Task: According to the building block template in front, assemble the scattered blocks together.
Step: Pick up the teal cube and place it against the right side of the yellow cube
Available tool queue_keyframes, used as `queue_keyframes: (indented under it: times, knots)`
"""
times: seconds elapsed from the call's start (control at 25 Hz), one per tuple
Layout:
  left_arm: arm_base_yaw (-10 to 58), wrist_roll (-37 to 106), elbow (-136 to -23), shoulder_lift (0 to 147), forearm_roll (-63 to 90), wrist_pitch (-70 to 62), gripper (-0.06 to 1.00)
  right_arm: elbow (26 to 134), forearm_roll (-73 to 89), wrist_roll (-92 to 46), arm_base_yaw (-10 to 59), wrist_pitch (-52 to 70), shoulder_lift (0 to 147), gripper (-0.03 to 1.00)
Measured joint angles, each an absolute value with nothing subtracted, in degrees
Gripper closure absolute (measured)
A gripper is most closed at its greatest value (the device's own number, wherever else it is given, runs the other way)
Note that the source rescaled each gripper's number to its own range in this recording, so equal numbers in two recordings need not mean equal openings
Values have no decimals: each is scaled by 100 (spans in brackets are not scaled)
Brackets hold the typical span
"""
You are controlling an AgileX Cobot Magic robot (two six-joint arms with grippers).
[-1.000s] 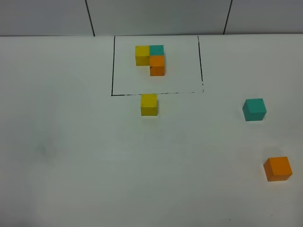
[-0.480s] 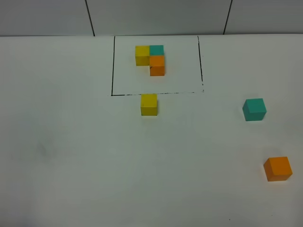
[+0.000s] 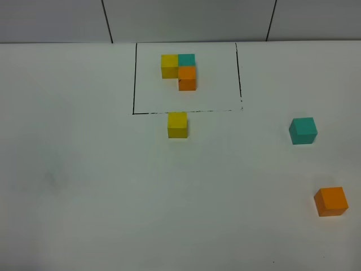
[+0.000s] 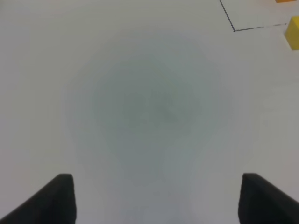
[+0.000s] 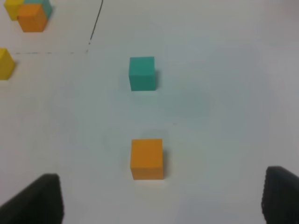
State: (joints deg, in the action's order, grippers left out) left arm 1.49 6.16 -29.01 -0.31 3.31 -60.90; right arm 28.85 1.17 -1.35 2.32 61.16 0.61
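Observation:
The building block template [image 3: 179, 70] is an L-shaped cluster of yellow, teal and orange cubes inside a black-lined rectangle at the back of the table. It also shows in the right wrist view [image 5: 29, 14]. The scattered yellow cube [image 3: 177, 125] sits just in front of the frame's front line. The teal cube [image 3: 303, 130] and the orange cube [image 3: 331, 201] lie apart at the right. Neither arm shows in the exterior high view. My left gripper [image 4: 161, 200] is open over bare table, with the yellow cube [image 4: 294, 32] far off. My right gripper [image 5: 159, 198] is open, high above the table and well short of the orange cube [image 5: 147, 158], with the teal cube [image 5: 142, 73] beyond.
The white table [image 3: 101, 186] ends at a grey panelled wall [image 3: 186, 20] at the back. The frame's corner line [image 4: 233, 29] shows in the left wrist view.

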Motion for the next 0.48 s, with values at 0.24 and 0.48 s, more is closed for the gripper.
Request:
queue_keyframes:
  times: [0.24, 0.48]
  knots:
    - [149, 616, -2901, -31, 331, -6090, 30, 2885, 117, -135, 232, 6116, 61, 25]
    - [149, 616, -2901, -31, 331, -6090, 30, 2885, 117, -135, 232, 6116, 61, 25]
